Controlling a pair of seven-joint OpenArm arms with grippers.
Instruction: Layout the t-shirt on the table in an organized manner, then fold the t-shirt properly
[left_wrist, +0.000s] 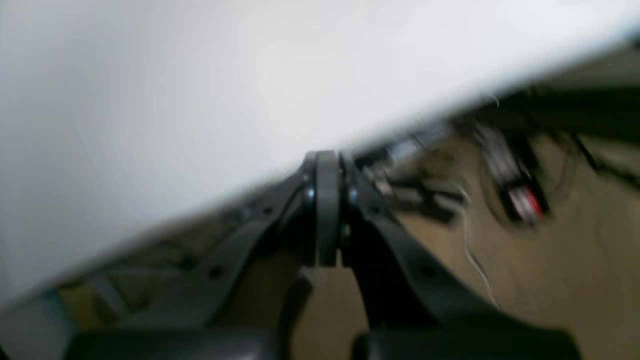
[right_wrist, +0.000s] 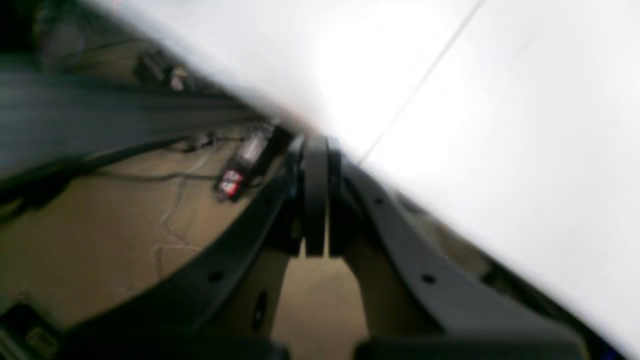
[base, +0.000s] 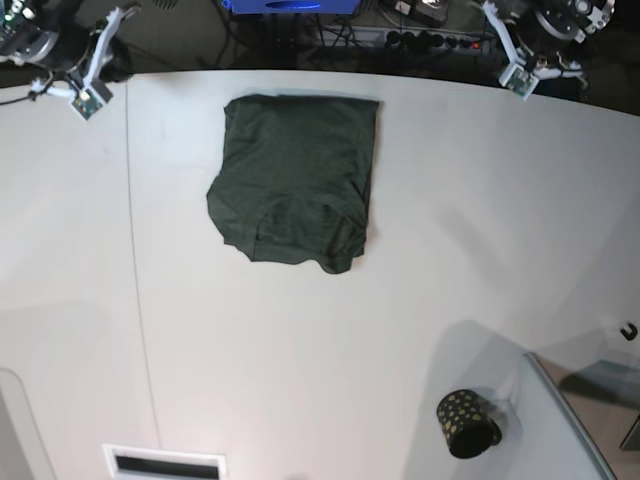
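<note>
while both grippers sit closed, the t-shirt (base: 296, 180) lies folded — untouched.

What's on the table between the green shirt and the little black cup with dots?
Nothing. In the base view, the white table is bare between the t-shirt and the cup.

Robotics laboratory workstation. Wide white tabletop (base: 300, 380) flanked by two arm bases at the far corners, a power strip (base: 430, 40) with tangled cables behind the far edge, loose wiring and electronics scattered over the tan floor (right_wrist: 100, 225).
</note>
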